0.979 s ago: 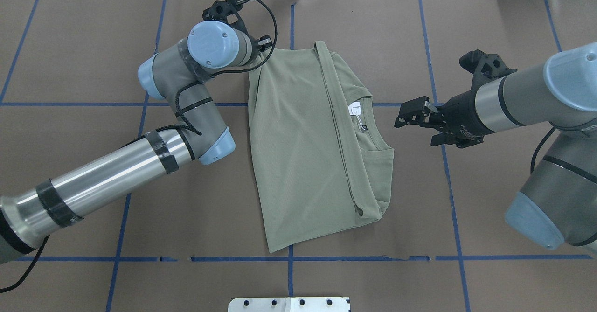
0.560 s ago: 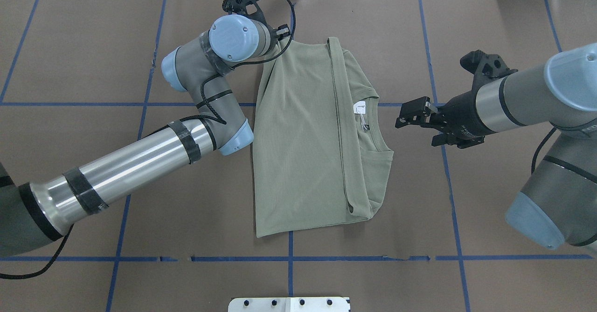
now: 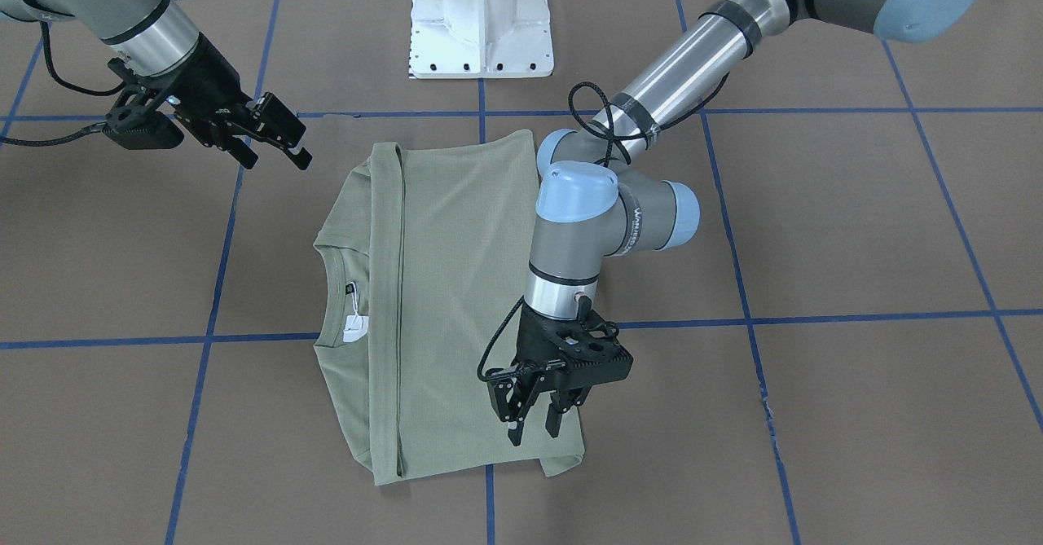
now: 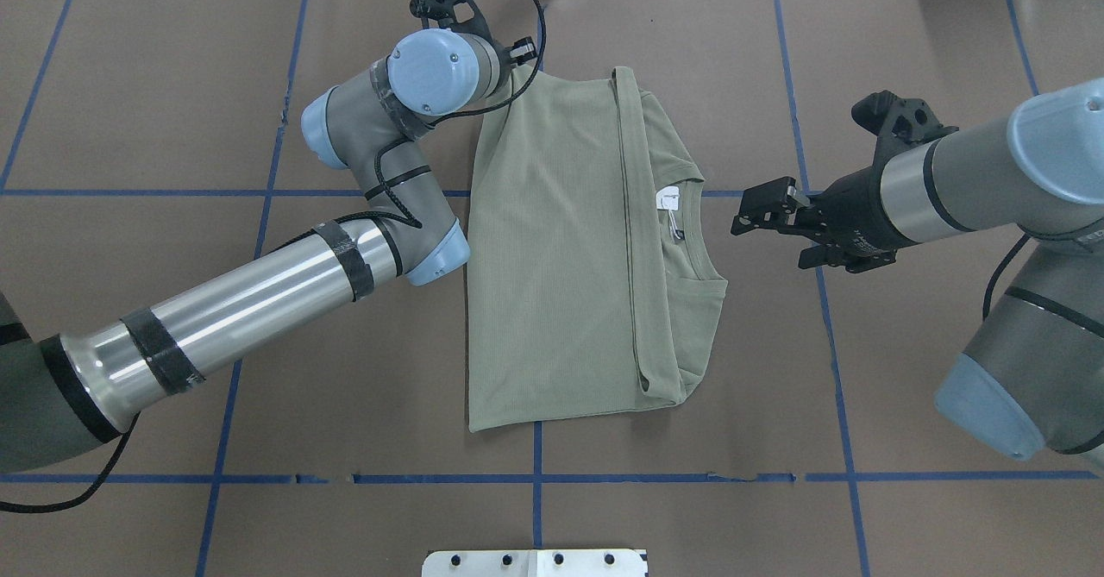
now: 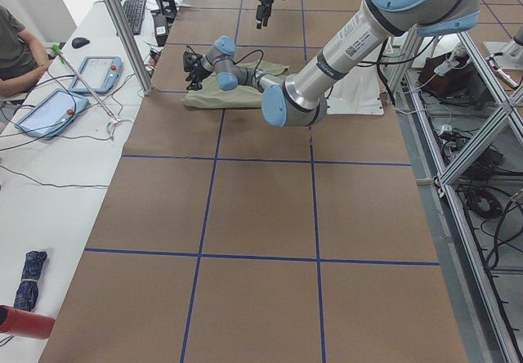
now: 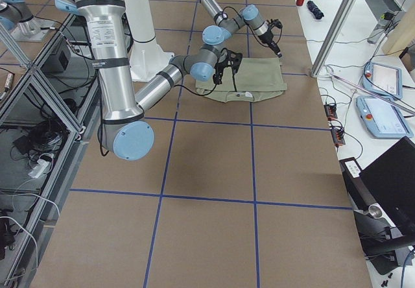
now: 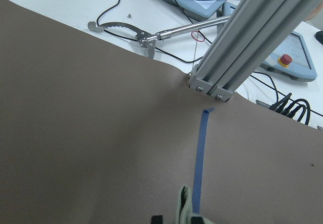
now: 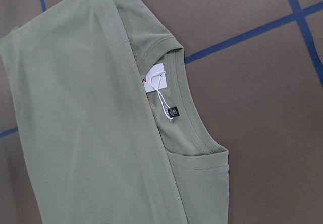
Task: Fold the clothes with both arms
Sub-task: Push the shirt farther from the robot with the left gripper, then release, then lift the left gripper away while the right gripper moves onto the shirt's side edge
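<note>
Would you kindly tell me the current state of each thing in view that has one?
shirt: folded lengthwise, lying flat, one far corner just released.
left claw: opening, empty, just over the shirt's corner.
right claw: open, empty, hovering clear of the shirt.
neck tag: exposed, not covered by the fold.

Sage-green shirt (image 4: pixel 561 258) lies folded lengthwise, one corner just released.

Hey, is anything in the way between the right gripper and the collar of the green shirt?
Nothing visible. The right gripper hangs open beside the shirt, apart from it, with only bare brown table between its fingertips and the collar. The left arm is at the shirt's far corner, away from that path.
</note>
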Motion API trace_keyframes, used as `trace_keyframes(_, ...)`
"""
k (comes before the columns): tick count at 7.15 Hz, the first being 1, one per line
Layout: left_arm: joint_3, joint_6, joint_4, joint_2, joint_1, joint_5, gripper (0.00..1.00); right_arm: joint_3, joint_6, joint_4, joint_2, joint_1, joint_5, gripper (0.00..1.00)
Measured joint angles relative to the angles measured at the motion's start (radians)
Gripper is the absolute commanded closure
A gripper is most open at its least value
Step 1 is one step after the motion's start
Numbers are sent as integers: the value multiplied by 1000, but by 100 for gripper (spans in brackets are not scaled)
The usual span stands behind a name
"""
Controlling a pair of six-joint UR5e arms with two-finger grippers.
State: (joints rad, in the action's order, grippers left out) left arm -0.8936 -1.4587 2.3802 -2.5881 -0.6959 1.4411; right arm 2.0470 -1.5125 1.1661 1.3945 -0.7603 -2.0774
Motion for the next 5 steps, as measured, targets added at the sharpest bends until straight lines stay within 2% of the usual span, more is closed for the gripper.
trace_keyframes(1, -2, -1, -1, -1, -15, 8, 0, -3, 0, 1, 0, 0, 0, 0)
trace_keyframes(2, -6, 2, -7, 1, -47, 67, 0, -9, 1, 2, 1, 2, 2, 0)
trace_keyframes(3, -16, 6, -25, 11, -85, 179, 0, -16, 9, 3, 1, 5, 7, 0)
trace_keyframes(4, -61, 15, -60, 45, -110, 276, 0, -22, 35, 10, 0, 9, 11, 0)
trace_keyframes(5, -166, 45, -119, 117, -121, 337, 0, -27, 95, 40, -8, 13, 14, 0)
